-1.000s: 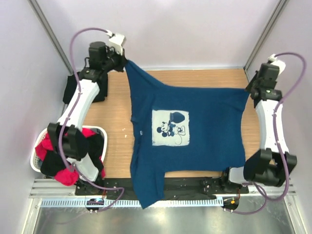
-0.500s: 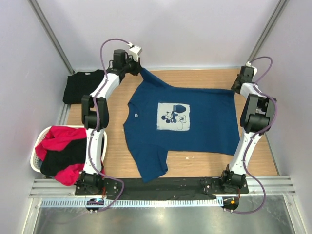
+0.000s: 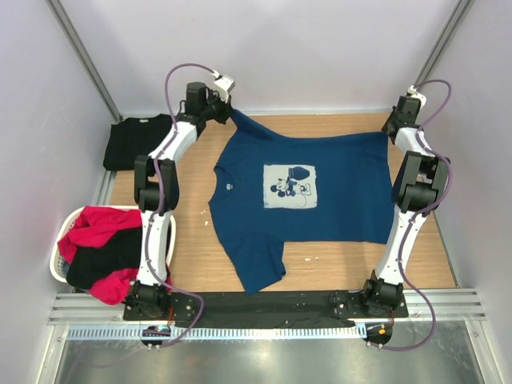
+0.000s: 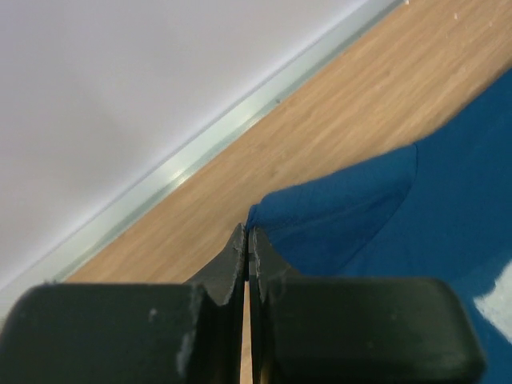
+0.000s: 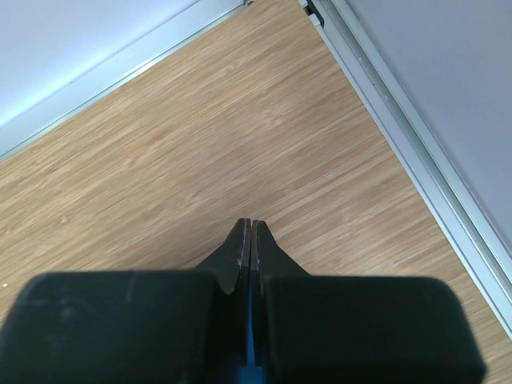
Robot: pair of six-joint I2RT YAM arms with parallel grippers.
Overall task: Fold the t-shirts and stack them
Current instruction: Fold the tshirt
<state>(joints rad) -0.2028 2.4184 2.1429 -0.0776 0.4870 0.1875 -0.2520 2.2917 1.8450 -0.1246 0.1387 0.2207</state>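
The navy blue t-shirt (image 3: 336,212) with a pale mouse print (image 3: 290,186) lies spread face up on the wooden table (image 3: 192,240), neck to the left. My left gripper (image 3: 230,114) is shut on its far left sleeve tip; the left wrist view shows the blue cloth (image 4: 360,216) pinched at the closed gripper (image 4: 247,232). At the far right, my right gripper (image 3: 390,132) is shut on the shirt's far hem corner, and a blue sliver (image 5: 252,352) shows between the closed jaws of that gripper (image 5: 250,224). A folded black t-shirt (image 3: 132,140) rests at the far left.
A white basket (image 3: 58,264) at the near left holds red (image 3: 100,224) and black (image 3: 100,256) t-shirts. Both arms reach out to the table's far edge, close to the back wall. A metal rail runs along the far edge (image 4: 200,144).
Both arms have carried the navy t-shirt away from the near edge toward the back wall and lowered it; it now lies flatter, its near sleeve on the table rather than hanging over the front.
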